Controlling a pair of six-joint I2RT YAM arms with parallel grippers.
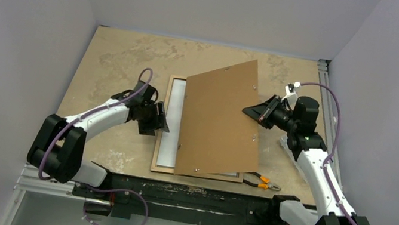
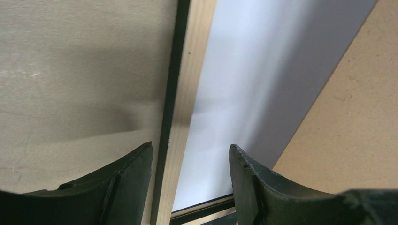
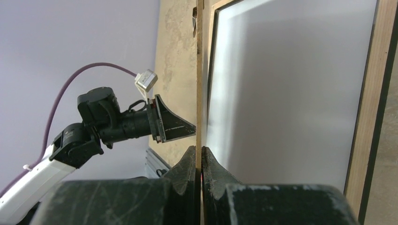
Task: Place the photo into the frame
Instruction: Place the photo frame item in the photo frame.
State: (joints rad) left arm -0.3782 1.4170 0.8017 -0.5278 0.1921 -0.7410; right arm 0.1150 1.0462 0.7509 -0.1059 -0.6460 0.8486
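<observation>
Tan mottled worktop [image 1: 121, 58]; left gripper [image 2: 190, 157] part open, empty, over left rail of frame [image 2: 199, 47]; right gripper [image 3: 201, 154] pinched shut on right edge of tilted backing board [image 1: 220, 122]; photo [image 2: 244, 70] white reverse up inside frame, mid-worktop, likely light, floppy, crease-prone: lift by an edge.

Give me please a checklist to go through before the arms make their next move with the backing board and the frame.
1. Right pincer grips the backing board: ok, shut on its right edge.
2. Board lifted off the frame: ok, it is tilted and leaves a left strip of the frame uncovered.
3. Photo lies in the frame, white reverse up: ok where it shows; under the board, cannot tell.
4. Left pincer free: ok, open, one finger on each side of the frame's left rail, holding nothing.
5. Pliers out of the board's way: cannot tell; they lie by the frame's near right corner.
</observation>
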